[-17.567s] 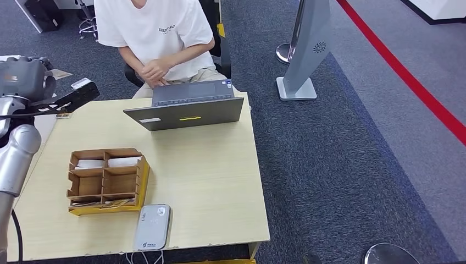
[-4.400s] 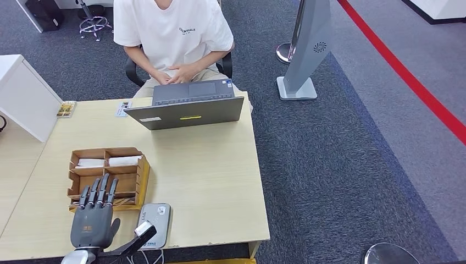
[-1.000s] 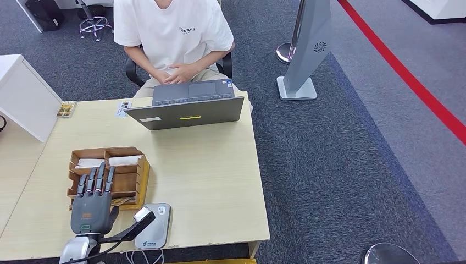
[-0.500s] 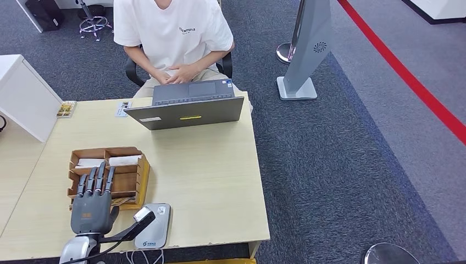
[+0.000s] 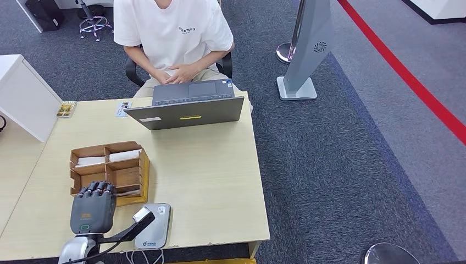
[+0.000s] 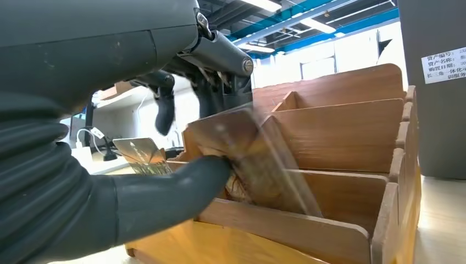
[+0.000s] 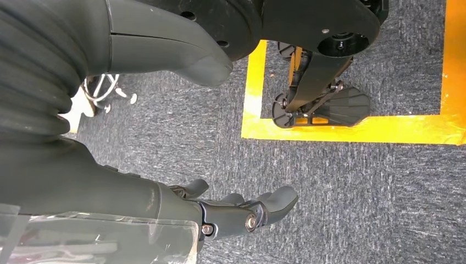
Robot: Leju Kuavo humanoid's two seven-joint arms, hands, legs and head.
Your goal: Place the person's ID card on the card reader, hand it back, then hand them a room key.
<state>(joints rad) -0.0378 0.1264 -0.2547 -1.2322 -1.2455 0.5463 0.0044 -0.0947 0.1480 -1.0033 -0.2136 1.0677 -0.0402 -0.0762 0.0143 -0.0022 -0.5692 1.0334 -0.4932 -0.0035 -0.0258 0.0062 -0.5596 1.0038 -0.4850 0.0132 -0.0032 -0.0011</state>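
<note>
- Room key (image 6: 258, 159): a brownish card, blurred in the left wrist view, stands tilted in a near compartment of the wooden organizer (image 5: 129, 177); it seems to be pinched between the thumb and the curled fingers of the left hand (image 5: 93, 210), but the blur makes it hard to say how firm the hold is
- Step in hand, as I judge it: picking a room key out of the organizer, the last part of the task. No card lies on the card reader (image 5: 152, 226), which sits just beside the organizer's near corner, at the desk edge
- Next move, in my judgement: the hand must lift the card straight out of the slot without catching the thin dividers, then carry it across the desk (image 5: 209, 165) toward the person (image 5: 173, 33), who sits beyond the far side of the organizer, behind the laptop (image 5: 187, 107)
- Left hand pose: it is over the near row of the organizer, back of the hand up, fingers bent down into the compartment, thumb reaching in from the side
- Right hand (image 7: 242, 212): it hangs low over the grey carpet, far from the organizer, fingers loosely apart and holding nothing
- Small white items lie in the far compartments of the organizer; I cannot tell what they are
</note>
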